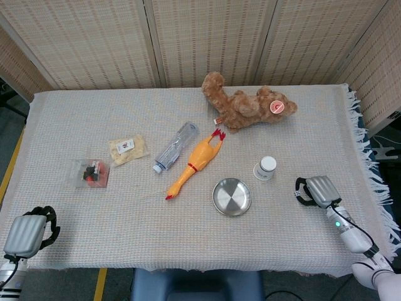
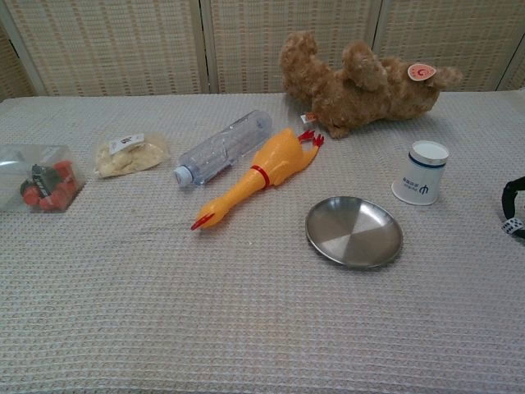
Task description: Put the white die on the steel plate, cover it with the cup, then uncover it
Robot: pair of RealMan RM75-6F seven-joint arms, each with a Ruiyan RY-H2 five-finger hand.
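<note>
The white die point(image 2: 512, 226) shows only at the far right edge of the chest view, tucked just under the dark fingers point(image 2: 510, 195) of the right hand point(image 1: 318, 190). From the head view the die is partly hidden by that hand, whose fingers curl down over the spot. Whether they actually grip the die cannot be told.

The steel plate point(image 1: 232, 197) lies bare on the bench point(image 1: 125, 219), well to the left of that hand. The cup point(image 1: 265, 168) stands upside down just beyond the plate, between it and the right hand.

Farther back lie a rubber chicken point(image 1: 195, 162), a clear bottle point(image 1: 176, 147) and a teddy bear point(image 1: 246, 107).

The left hand point(image 1: 30, 231) hovers at the near left corner of the bench, fingers curled in, holding nothing.
</note>
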